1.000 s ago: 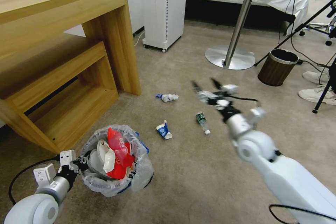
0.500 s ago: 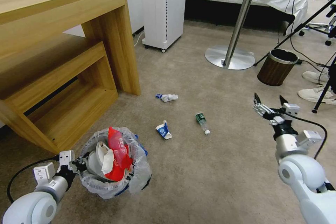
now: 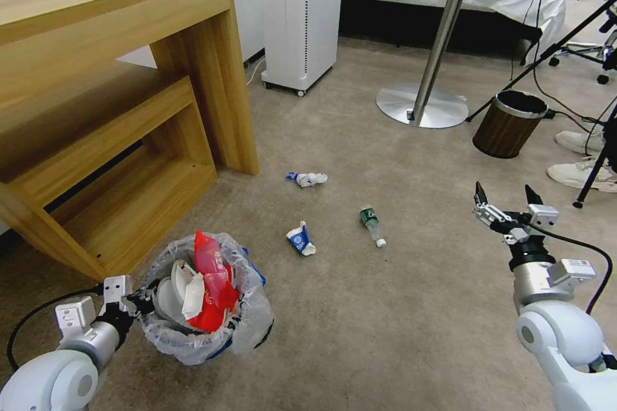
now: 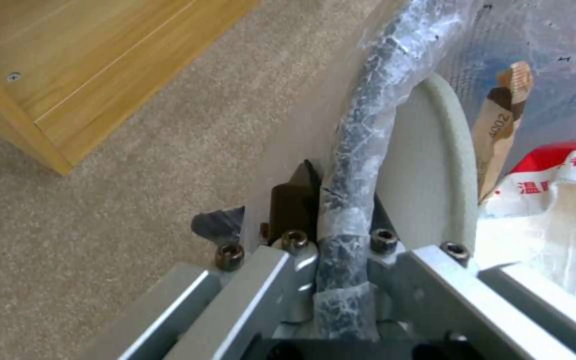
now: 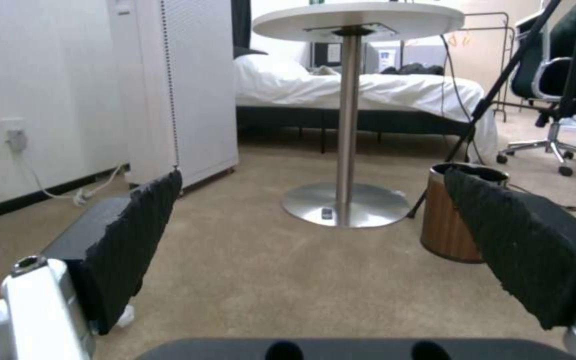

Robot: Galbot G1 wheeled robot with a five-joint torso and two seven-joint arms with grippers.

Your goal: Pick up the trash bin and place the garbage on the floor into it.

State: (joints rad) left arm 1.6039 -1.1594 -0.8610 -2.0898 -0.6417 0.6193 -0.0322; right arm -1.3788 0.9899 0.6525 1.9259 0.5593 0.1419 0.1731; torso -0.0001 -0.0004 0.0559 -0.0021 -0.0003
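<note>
Lower left of frame: left gripper (image 3: 138, 300) clamped on rim of trash bin (image 3: 247, 327), bin full of litter. Centre: blue-white wrapper (image 3: 300, 239), green-label bottle (image 3: 371, 225) on carpet (image 3: 385, 321). Right: right gripper (image 3: 506, 196) wide open, well apart from bottle

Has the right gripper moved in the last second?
Yes. The right gripper, open and empty, has swung to the robot's right, from above the green-label bottle to the floor below the brown bin.
</note>
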